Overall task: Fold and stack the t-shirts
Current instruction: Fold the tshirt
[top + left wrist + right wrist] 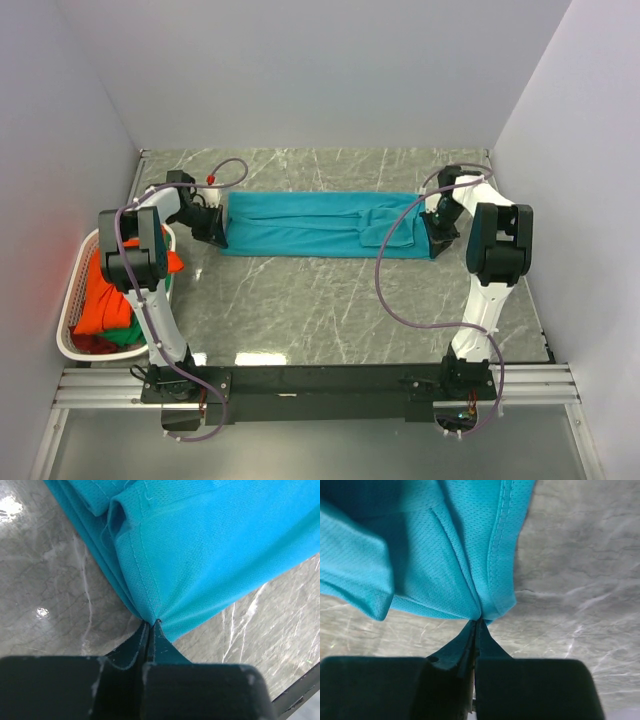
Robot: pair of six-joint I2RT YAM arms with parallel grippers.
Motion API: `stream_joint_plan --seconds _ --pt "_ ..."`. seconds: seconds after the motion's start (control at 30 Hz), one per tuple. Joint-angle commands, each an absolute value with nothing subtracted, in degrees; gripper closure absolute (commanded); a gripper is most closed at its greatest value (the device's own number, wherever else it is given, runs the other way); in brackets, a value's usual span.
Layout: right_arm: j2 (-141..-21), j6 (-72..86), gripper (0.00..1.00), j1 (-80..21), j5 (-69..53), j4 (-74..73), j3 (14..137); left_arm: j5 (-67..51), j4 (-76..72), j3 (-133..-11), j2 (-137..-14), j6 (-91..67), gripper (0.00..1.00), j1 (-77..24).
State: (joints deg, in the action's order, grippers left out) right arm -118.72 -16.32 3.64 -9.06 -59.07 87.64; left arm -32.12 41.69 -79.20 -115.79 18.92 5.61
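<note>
Near edge, L side: white plastic lattice basket (68,345) w/ crumpled orange t-shirt (100,300) heaped over green t-shirt (128,335). Tabletop (330,320): grey marbled, glossy.

Mid-far: teal t-shirt (300,225) lies flat on table as a long narrow band, folded lengthwise. Fine mesh knit, stitched hems, sleeve lump toward R end.

L gripper (151,622) clenched on band's L end, stacked fold layers pinched btwn its black fingers (131,647). R gripper (479,619) clamped on R end at hem corner.
</note>
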Motion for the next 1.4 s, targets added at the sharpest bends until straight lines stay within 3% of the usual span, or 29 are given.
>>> stream_joint_plan --seconds 0.0,0.2,0.23,0.27,0.37,0.43,0.47,0.6,0.73,0.9,1.03,1.37 --pt "-118.0 -16.7 1.0 4.1 -5.5 -58.1 86.3 -29.3 44.5 -78.3 -116.4 20.2 0.99 6.2" --pt "-117.2 -16.9 1.0 4.0 -5.4 -58.2 85.3 -29.2 44.9 -76.7 -115.1 21.0 0.96 6.5" --pt "-117.2 -17.0 1.0 4.0 -6.1 -58.5 85.4 -29.4 45.1 -76.6 -115.0 21.2 0.92 6.5" --pt "-117.2 -17.1 0.98 4.0 -6.2 -59.6 86.0 -29.8 45.3 -76.6 -114.5 21.4 0.78 6.5" --pt "-115.1 -17.9 0.77 4.3 -6.9 -61.2 88.0 -31.3 45.7 -76.3 -112.2 22.7 0.61 6.6" --pt "-113.7 -18.6 0.63 4.2 -7.0 -61.5 89.4 -33.7 44.7 -75.2 -108.3 23.8 0.55 6.8" --pt "-112.7 -19.0 0.61 4.2 -7.0 -61.8 91.5 -34.5 44.1 -74.7 -105.8 24.2 0.54 6.6" --pt "-111.4 -18.8 0.61 4.0 -8.4 -62.4 97.4 -34.4 38.9 -74.9 -101.9 25.1 0.54 5.2" --pt "-111.2 -17.4 0.67 1.5 -12.4 -63.2 98.7 -29.4 35.5 -81.6 -104.8 26.3 0.55 1.2" --pt "-111.2 -15.9 0.83 -4.9 -13.0 -59.9 92.9 -27.1 34.9 -92.4 -115.5 24.6 0.56 -4.9" --pt "-112.8 -13.7 0.86 -8.4 -10.9 -55.3 88.9 -24.1 35.7 -101.7 -123.8 23.8 0.58 -9.0" --pt "-121.5 -9.8 0.88 -7.0 -0.1 -49.5 94.0 -14.2 33.3 -93.8 -124.5 24.3 0.66 -10.9"
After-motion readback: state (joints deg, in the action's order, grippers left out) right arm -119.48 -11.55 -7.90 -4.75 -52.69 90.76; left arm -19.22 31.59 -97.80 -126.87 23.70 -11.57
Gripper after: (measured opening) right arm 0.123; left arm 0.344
